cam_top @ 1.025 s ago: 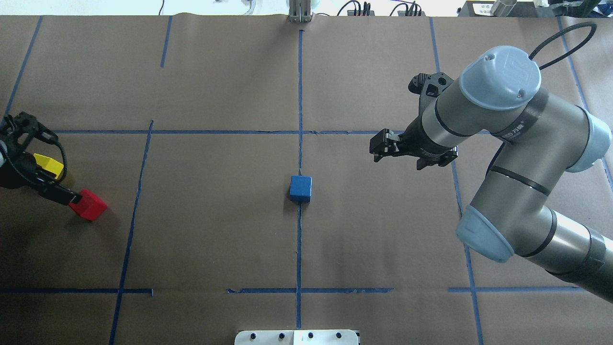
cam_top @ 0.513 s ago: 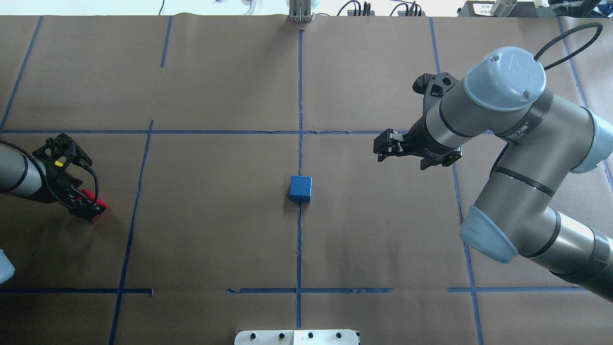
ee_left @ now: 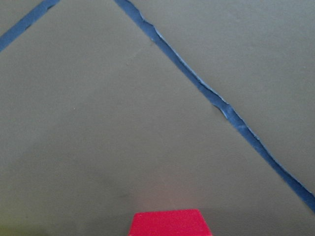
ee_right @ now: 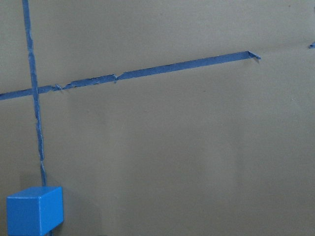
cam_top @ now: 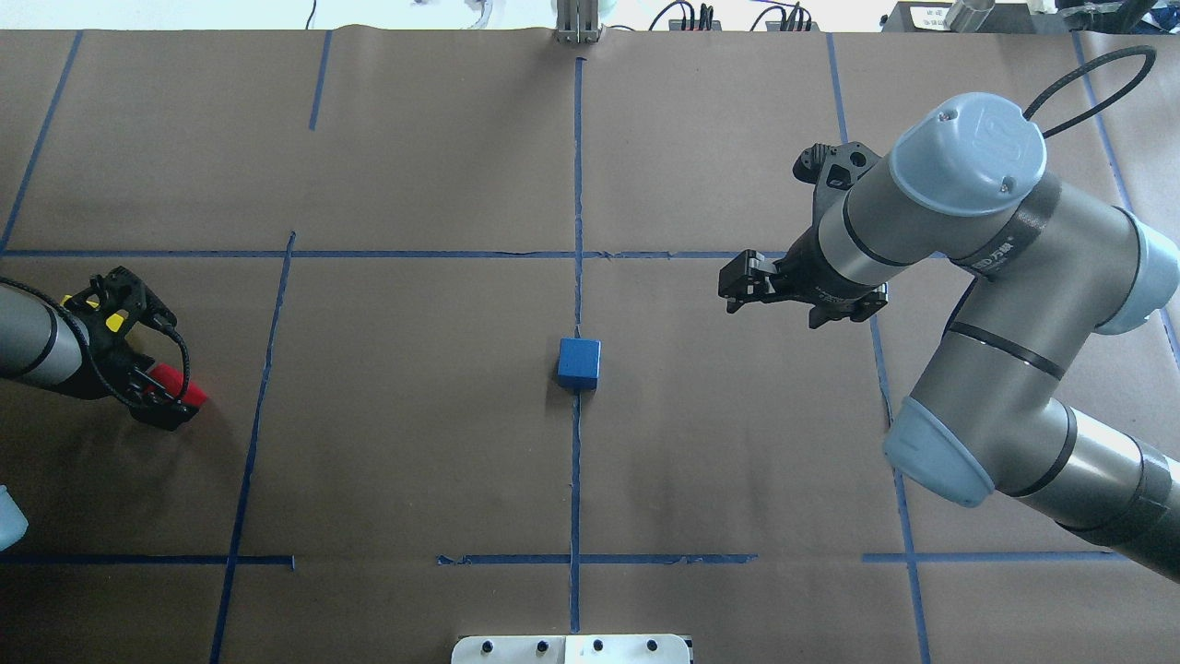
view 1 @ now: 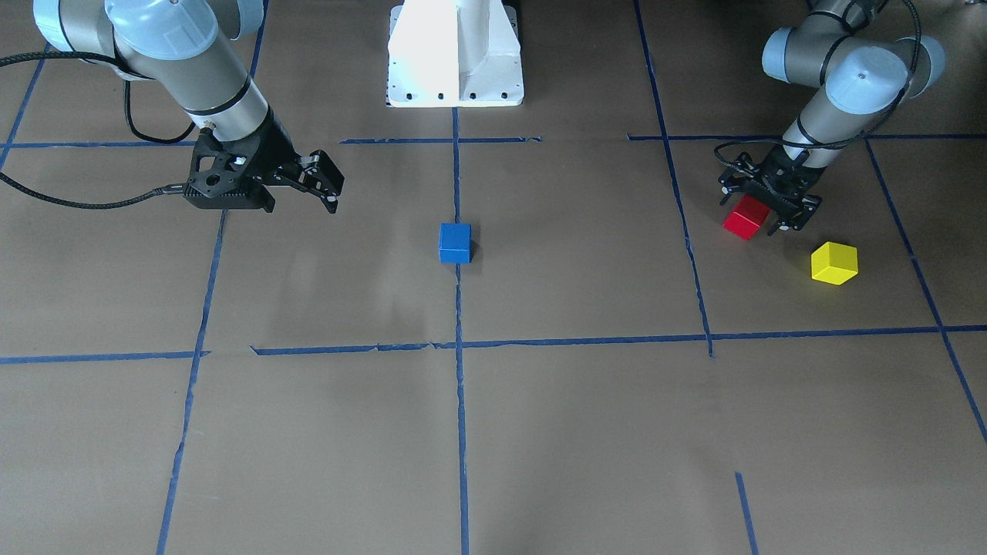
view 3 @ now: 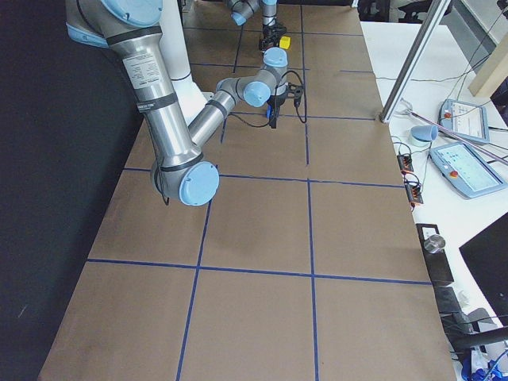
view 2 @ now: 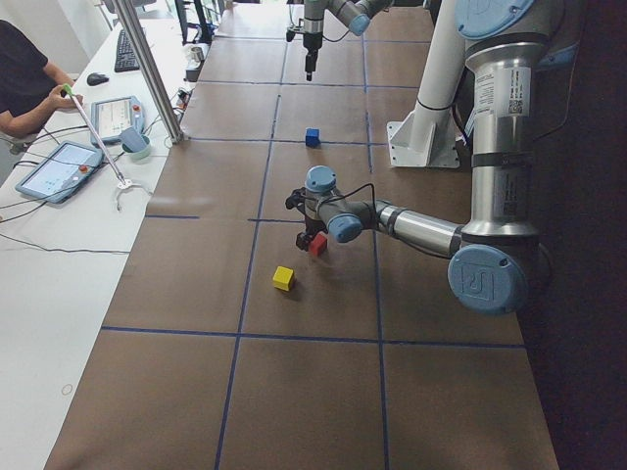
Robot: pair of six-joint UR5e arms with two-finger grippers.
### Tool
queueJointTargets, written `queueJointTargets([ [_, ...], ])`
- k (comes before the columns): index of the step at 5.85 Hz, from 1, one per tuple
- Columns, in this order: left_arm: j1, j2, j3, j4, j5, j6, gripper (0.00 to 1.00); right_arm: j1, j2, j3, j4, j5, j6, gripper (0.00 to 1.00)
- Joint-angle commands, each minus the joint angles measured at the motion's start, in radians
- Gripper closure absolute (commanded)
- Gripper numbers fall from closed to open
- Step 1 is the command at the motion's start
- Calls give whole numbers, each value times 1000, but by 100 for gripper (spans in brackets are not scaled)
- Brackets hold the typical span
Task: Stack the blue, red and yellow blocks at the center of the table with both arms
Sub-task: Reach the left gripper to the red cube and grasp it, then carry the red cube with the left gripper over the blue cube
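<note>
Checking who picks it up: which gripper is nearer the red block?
Left. The left gripper is right at the red block; the right gripper hovers far off, past the blue block.

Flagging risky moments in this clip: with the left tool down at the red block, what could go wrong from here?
The red block looks square to the left tool, but closing may still twist or drop it. The yellow block lies close by and could be knocked. The right tool hovers near the blue block, so the arms could crowd at centre.

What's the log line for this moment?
left fingers: at red block, grip unclear | right fingers: open | blue block: center | yellow block: untouched
</note>
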Motion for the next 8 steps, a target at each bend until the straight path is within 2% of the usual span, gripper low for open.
queueJointTargets([
  [1,1,0,9,6,-32,-6,55,1,0,-2,0,0,0,0],
  [2,0,3,8,15,-98,-96,93,-1,0,-2,0,0,0,0],
  [3,3,-3,-23,15,-102,-276,100,1,0,1,0,0,0,0],
  [4,3,-53,-82,54,-118,-420,100,7,0,6,0,2,0,0],
  [5,4,-202,-110,184,-117,-524,100,31,-8,10,0,12,0,0],
  [6,74,-386,-118,404,-61,-546,100,59,-74,66,2,14,-4,0],
  [7,171,-569,-116,623,73,-710,100,88,-125,91,2,15,-73,0],
  [8,235,-684,-78,653,94,-886,100,107,-158,91,2,17,-101,0],
])
